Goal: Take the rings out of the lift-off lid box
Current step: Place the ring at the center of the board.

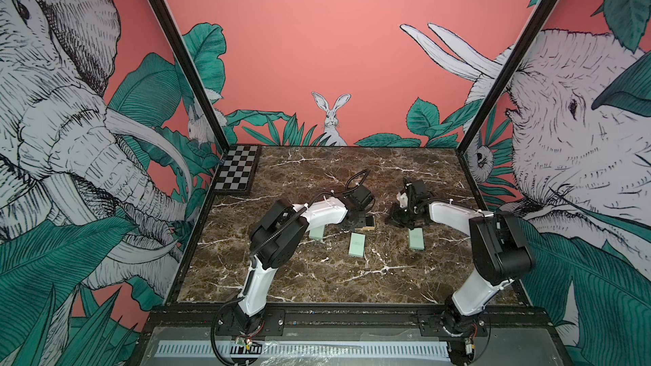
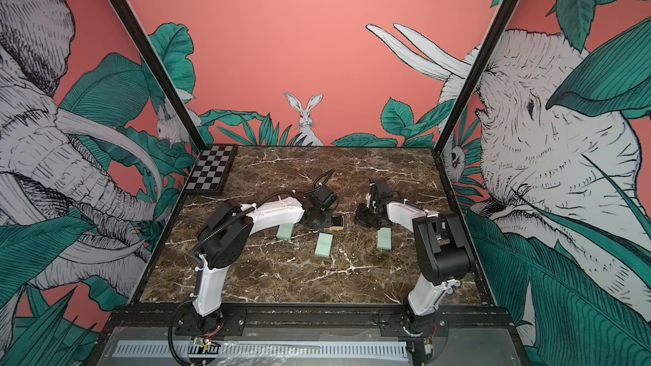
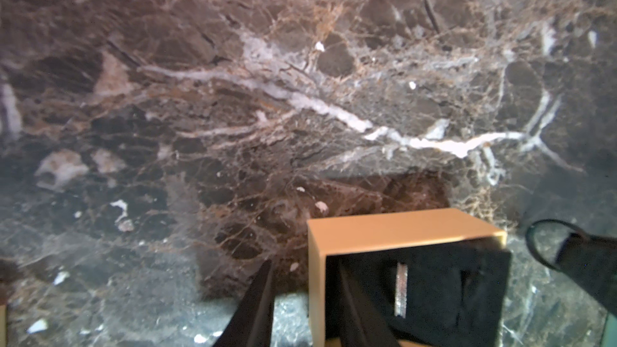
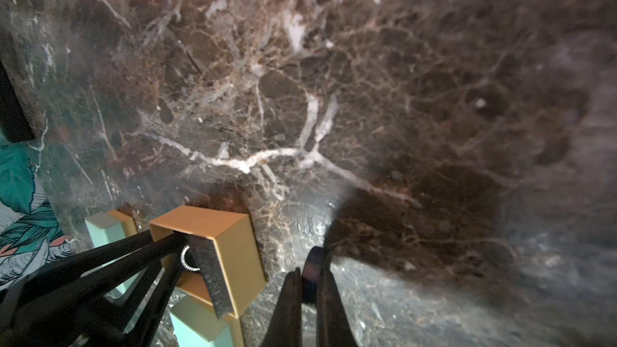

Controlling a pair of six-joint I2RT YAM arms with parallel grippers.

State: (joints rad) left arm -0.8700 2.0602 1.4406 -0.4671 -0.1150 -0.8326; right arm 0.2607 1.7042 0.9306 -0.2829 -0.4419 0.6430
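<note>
The lift-off lid box (image 1: 370,223) stands open on the marble, tan-walled with black foam (image 3: 434,278). A sparkling silver ring (image 3: 400,290) sits upright in the foam slot and also shows in the right wrist view as the ring (image 4: 187,258). My left gripper (image 3: 303,262) is open and straddles the box's near wall, one finger inside and one outside. To the right of the box, my right gripper (image 4: 310,270) is shut on a small dark ring (image 4: 314,267) just above the table; this gripper (image 1: 395,219) is apart from the box.
Three mint-green boxes lie in front of the open box: one (image 1: 316,232) under the left forearm, one (image 1: 356,245) in the middle, one (image 1: 416,239) near the right gripper. A checkerboard (image 1: 236,170) lies at the back left corner.
</note>
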